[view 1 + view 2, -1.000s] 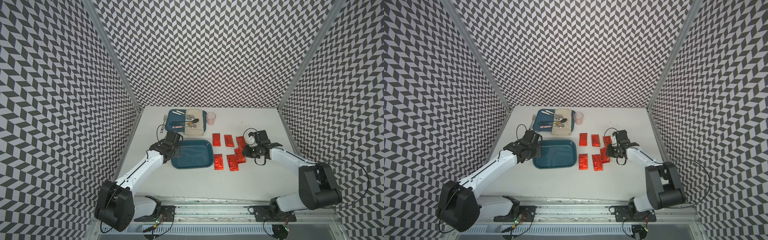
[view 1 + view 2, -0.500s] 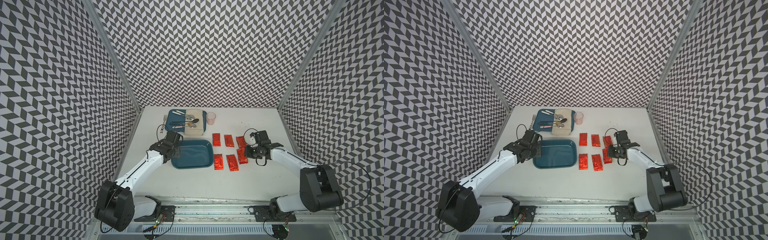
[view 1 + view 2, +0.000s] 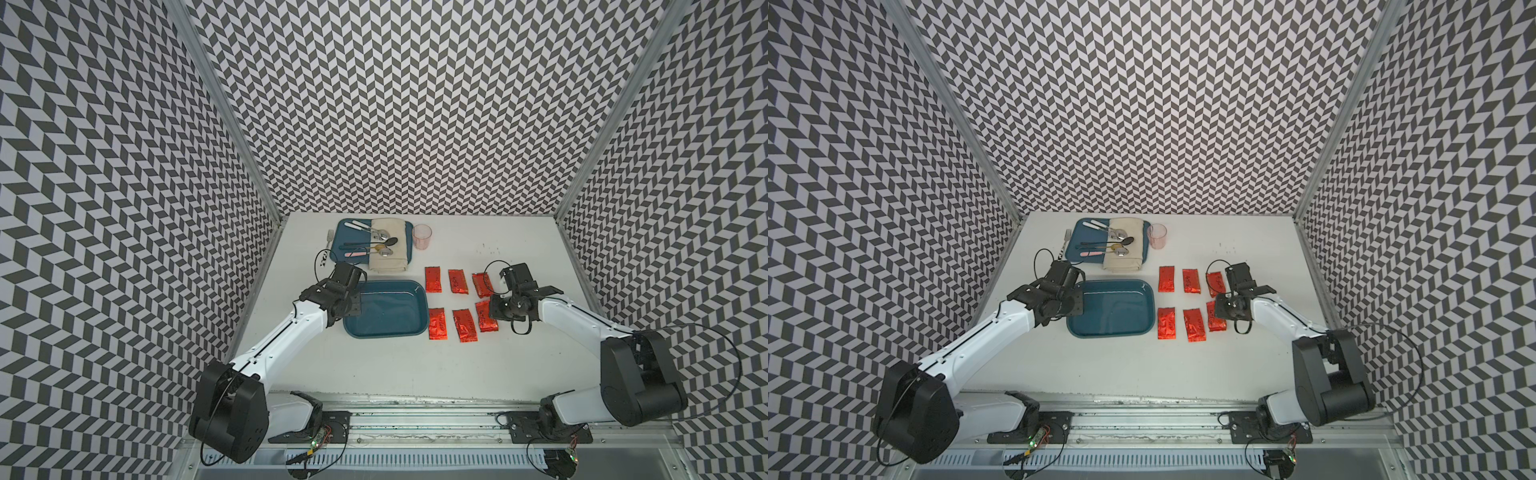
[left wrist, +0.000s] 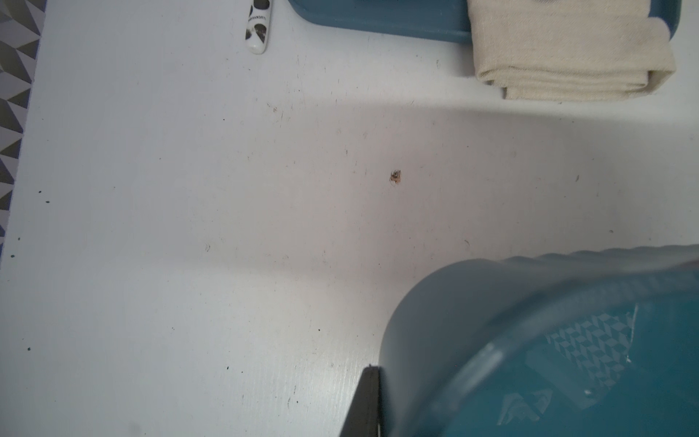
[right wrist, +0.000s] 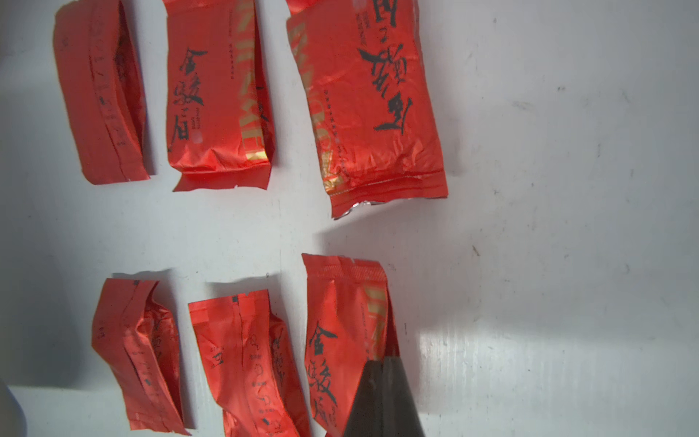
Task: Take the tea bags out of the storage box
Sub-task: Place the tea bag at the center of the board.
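Six small red foil sachets (image 5: pixel 370 98) ahead of and beside the right gripper (image 5: pixel 382 365): shiny, crinkled metallised film with dark print and a gold strip on some; the gripper's fingers (image 5: pixel 393 401) are dull matt black. Deep teal-blue plastic tub (image 4: pixel 446 302) against the left gripper (image 4: pixel 378 401): smooth moulded wall, satin outside, glossier inside, mirroring the wall pattern. Beyond that gripper, folded beige cloth (image 4: pixel 567 56), woven and matt; white tabletop (image 4: pixel 189 227) matt, scuffed, speckled.
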### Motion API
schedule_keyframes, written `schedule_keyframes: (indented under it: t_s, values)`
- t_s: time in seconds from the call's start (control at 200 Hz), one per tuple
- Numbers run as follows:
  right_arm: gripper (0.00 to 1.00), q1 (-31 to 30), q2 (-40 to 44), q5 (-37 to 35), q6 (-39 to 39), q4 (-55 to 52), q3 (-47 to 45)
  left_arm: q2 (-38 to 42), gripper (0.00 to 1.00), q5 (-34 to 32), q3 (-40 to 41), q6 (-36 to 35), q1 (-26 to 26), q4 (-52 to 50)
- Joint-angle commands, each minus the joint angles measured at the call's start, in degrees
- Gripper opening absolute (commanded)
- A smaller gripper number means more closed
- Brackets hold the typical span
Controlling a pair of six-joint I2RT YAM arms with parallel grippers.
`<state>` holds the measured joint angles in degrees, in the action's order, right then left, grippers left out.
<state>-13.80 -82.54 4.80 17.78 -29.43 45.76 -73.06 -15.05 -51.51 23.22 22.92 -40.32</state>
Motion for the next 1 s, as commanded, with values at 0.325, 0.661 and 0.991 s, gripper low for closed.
schedule_keyframes:
  t_s: [0.325, 0.661, 0.991]
  values:
    - [0.00, -1.5, -3.5, -5.0, 2.1, -4.0, 0.4, 1.4, 0.00, 1.8, -0.3, 0.0, 0.7, 1.8]
    - [0.00, -1.8, -3.6, -7.4, 2.8, -4.6, 0.8, 2.0, 0.00, 1.3, -0.2, 0.2, 0.9, 1.8]
    - [0.08, -1.8, -2.3, -6.8, 2.5, -4.4, 0.9, 1.9, 0.00, 0.7, -0.2, 0.3, 0.9, 1.7]
